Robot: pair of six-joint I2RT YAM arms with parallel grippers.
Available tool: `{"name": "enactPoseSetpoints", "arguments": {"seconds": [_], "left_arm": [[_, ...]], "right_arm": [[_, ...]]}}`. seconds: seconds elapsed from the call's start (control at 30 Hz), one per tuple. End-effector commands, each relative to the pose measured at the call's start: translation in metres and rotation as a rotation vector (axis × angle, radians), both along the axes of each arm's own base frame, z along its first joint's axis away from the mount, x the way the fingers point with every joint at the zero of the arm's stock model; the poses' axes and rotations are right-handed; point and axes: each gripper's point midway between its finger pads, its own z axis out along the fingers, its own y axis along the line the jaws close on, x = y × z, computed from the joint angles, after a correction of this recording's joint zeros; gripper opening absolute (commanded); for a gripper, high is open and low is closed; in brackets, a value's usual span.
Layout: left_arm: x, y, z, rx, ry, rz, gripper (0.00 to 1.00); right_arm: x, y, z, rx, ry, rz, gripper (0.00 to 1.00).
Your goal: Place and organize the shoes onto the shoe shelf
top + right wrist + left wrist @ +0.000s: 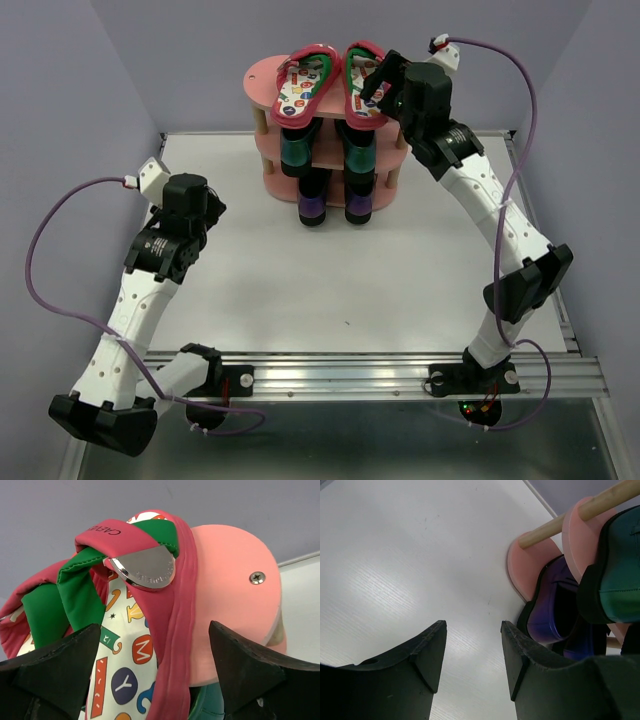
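Observation:
The pink three-tier shoe shelf stands at the back of the table. Two red flip-flops lie side by side on its top board. Two dark-green loafers sit on the middle tier and two purple loafers on the bottom one. My right gripper is open, its jaws either side of the right flip-flop's edge on the top board. My left gripper is open and empty over the table, left of the shelf; its wrist view shows a purple loafer and a green loafer.
The white table ends in a metal rail at the near edge. Purple cables loop beside both arms. Grey-violet walls enclose the back and sides.

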Motion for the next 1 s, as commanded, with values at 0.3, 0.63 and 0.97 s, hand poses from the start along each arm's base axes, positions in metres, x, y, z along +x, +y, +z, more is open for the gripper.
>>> {"name": "enactPoseSetpoints", "arguments": {"seconds": [0.3, 0.63, 0.97], "left_arm": [[-0.002, 0.003, 0.015, 0.002, -0.056, -0.002, 0.58], [0.002, 0.001, 0.029, 0.005, -0.083, -0.021, 0.58], [0.006, 0.0, 0.048, 0.029, -0.121, -0.043, 0.58]], "right_arm": [[-0.098, -0.096, 0.056, -0.127, -0.111, -0.192, 1.0], [-0.16, -0.156, -0.062, -0.334, 0.186, -0.327, 1.0], [-0.213, -0.168, -0.177, -0.275, 0.469, -0.33, 1.0]]}}
